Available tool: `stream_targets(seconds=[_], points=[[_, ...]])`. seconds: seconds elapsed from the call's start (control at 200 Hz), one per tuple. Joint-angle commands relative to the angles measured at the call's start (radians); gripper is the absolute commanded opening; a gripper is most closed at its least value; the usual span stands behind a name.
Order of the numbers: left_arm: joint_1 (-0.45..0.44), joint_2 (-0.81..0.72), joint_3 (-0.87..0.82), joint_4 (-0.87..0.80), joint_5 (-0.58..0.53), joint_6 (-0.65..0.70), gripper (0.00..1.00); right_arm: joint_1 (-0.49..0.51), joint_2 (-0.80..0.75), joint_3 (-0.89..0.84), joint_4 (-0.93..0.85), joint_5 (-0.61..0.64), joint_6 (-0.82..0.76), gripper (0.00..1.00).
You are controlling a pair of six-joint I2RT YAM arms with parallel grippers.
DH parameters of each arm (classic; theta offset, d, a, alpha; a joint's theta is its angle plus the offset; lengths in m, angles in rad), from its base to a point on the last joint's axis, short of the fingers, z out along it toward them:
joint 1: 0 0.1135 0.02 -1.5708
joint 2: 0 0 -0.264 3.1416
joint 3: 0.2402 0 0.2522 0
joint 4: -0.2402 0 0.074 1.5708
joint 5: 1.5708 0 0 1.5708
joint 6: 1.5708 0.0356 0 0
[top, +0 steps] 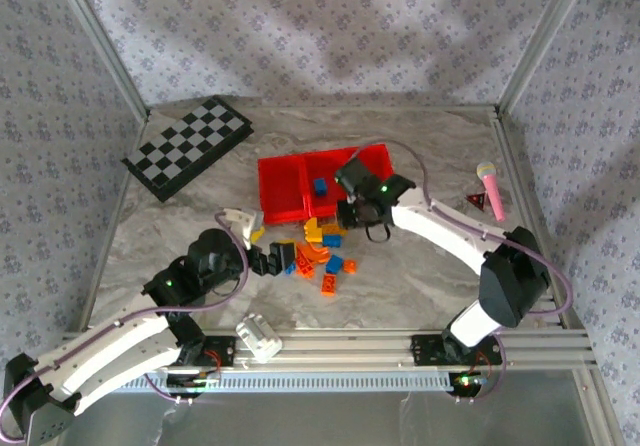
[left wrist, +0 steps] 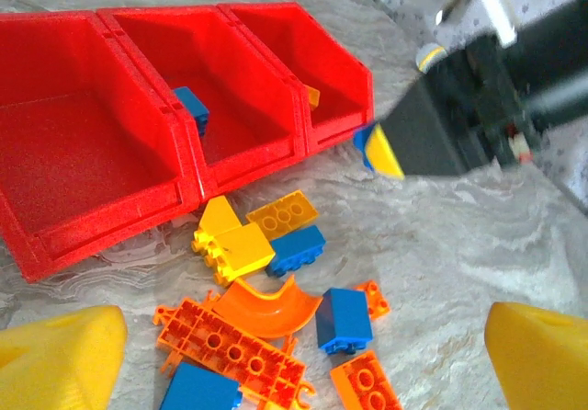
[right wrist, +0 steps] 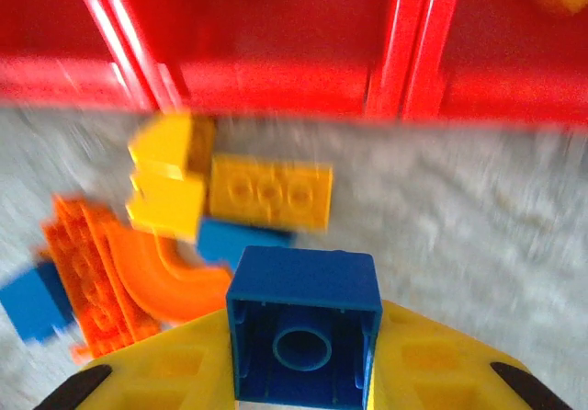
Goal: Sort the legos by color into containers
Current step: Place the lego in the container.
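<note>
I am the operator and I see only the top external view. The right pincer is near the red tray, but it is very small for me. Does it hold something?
Observer: Yes. In the right wrist view the right pincer is shut on a blue brick, its hollow underside toward the camera.
Operator: Is the left pincer open?
Observer: Yes. In the left wrist view the left pincer has its yellow fingers wide apart and grips nothing.
Operator: What lies below it?
Observer: A curved orange piece resting partly on a flat orange plate with holes.
</note>
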Motion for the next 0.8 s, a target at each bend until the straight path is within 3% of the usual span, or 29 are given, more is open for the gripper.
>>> stream_targets(seconds=[0.0,0.56,0.8], points=[[0.007,0.016,0.018,0.035,-0.038,-0.082,1.0,-0.045,0.083,0.117,0.032,-0.073,-0.078,0.31],[0.004,-0.014,0.026,-0.132,-0.084,-0.177,1.0,-0.172,0.558,0.586,-0.013,-0.263,-0.126,0.31],[0.003,-0.015,0.002,-0.088,-0.072,-0.21,1.0,-0.176,0.687,0.721,-0.023,-0.274,-0.112,0.34]])
